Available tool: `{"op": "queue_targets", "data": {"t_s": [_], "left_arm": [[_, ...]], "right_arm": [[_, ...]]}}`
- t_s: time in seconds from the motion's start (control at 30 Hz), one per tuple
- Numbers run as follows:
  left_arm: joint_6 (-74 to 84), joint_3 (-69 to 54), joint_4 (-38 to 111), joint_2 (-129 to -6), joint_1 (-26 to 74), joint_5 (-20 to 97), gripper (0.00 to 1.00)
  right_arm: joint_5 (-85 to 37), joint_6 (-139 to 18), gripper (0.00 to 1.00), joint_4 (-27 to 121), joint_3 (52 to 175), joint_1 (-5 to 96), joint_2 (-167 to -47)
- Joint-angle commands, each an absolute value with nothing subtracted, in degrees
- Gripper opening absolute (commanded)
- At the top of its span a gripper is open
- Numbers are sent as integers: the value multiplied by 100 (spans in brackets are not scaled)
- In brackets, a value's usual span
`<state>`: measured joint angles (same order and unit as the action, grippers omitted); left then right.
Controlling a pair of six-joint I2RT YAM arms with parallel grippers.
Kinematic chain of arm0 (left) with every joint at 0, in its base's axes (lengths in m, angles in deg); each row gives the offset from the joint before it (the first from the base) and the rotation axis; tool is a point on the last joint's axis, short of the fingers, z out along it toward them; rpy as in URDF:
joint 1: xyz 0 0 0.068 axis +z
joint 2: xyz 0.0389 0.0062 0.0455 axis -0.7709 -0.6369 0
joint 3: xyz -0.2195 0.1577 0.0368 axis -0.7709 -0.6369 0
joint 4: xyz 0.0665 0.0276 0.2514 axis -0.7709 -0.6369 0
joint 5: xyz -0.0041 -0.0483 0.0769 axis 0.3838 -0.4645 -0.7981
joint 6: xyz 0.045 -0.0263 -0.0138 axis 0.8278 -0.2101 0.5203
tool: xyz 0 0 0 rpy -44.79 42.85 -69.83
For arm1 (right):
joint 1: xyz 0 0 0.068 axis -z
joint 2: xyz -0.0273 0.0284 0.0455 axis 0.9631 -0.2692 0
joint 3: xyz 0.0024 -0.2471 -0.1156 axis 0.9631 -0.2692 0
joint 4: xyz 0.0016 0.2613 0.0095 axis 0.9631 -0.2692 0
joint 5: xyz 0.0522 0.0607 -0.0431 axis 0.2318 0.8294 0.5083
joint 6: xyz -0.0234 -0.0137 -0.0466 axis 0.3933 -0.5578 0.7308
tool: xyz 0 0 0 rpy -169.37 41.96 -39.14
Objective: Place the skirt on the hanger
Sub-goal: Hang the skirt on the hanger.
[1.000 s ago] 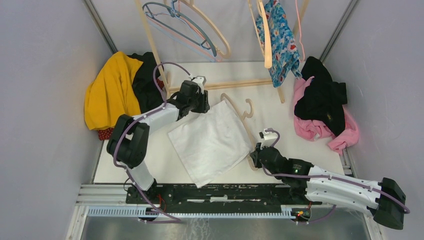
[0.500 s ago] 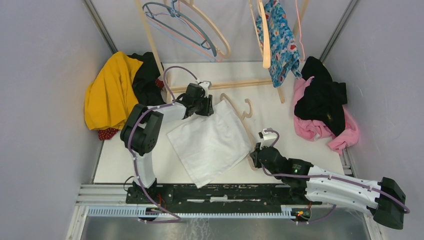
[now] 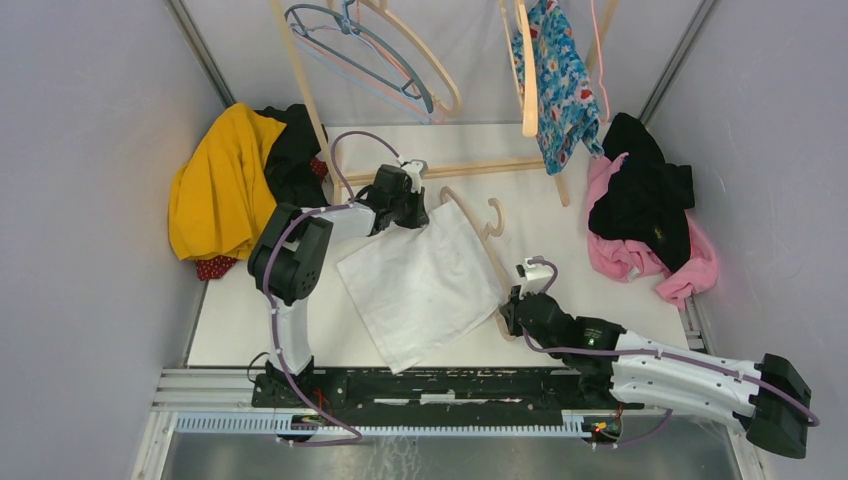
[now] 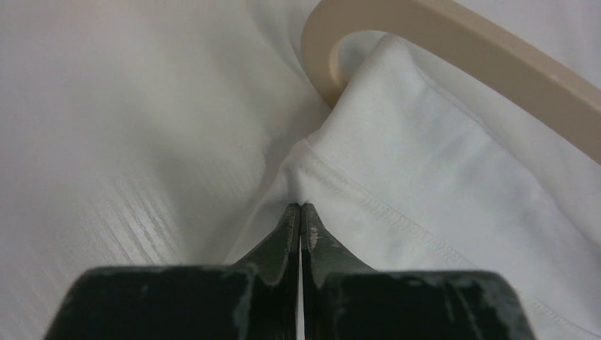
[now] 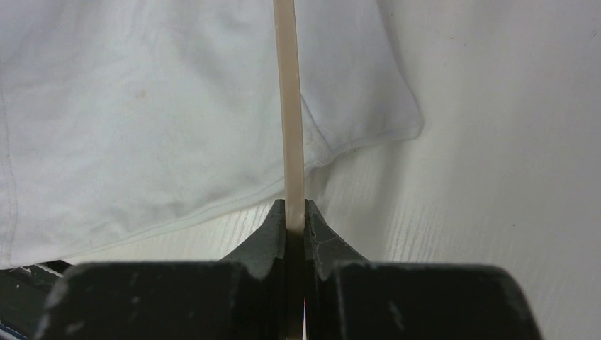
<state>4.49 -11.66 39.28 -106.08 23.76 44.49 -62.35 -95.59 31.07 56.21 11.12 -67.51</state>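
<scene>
The skirt (image 3: 420,285), white and spread flat, lies at the middle of the table (image 3: 590,270). It is turned so that one corner points at the near edge and the opposite one at the far edge.

The hanger (image 5: 288,106), of pale wood, lies on the tabletop along the skirt's right side with its hook toward the far edge. In the left wrist view its rounded end sits against the skirt's stitched hem, with the cloth bunched just below it. Whether that end is inside the skirt or only resting on it cannot be told.

The left gripper (image 4: 300,207) reaches in from the left edge. Its jaws are clenched on a fold of the skirt at the far corner, with no gap between the tips. The right gripper (image 5: 295,205) is low over the table by the skirt's right corner, its jaws clamped on the hanger's thin arm. The arm runs straight on from the tips and across the edge of the cloth.

A yellow heap (image 3: 215,185) with black cloth beside it sits at the left edge toward the far corner. A pink heap (image 3: 690,265) topped with black lies at the right edge. A wooden rack (image 3: 480,167) stands along the far edge, with spare hangers and a floral garment (image 3: 555,80) hanging from it.
</scene>
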Motion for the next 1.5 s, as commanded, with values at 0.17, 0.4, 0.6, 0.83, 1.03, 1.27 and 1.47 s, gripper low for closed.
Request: {"op": "queue_targets", "data": {"t_s": [0.17, 0.4, 0.6, 0.83, 1.03, 1.27, 1.47], "left_arm": [[241, -1053, 4587, -10574, 2413, 4986, 3], [-51, -999, 5033, -10706, 2390, 5287, 3], [-247, -1003, 5118, -10415, 2334, 5272, 5], [-174, -1121, 4147, -9754, 2292, 4359, 29], [-191, -1109, 3848, -9575, 2288, 3999, 36], [-844, -1852, 2705, -8570, 2120, 3125, 25], [-1555, -2897, 2387, -7846, 1358, 2317, 21]], "right_arm": [[-6116, -9483, 1, 3476, 5738, 1100, -6859], [-6021, -9496, 1, 3577, 5720, 1094, -6993], [-5974, -9584, 1, 3700, 5617, 1099, -7106], [-5973, -9673, 1, 3998, 5458, 1096, -7370], [-5951, -9701, 1, 4296, 5363, 1095, -7670], [-5919, -9666, 1, 4423, 5335, 1099, -7780], [-5873, -9609, 1, 4446, 5410, 1093, -7828]]}}
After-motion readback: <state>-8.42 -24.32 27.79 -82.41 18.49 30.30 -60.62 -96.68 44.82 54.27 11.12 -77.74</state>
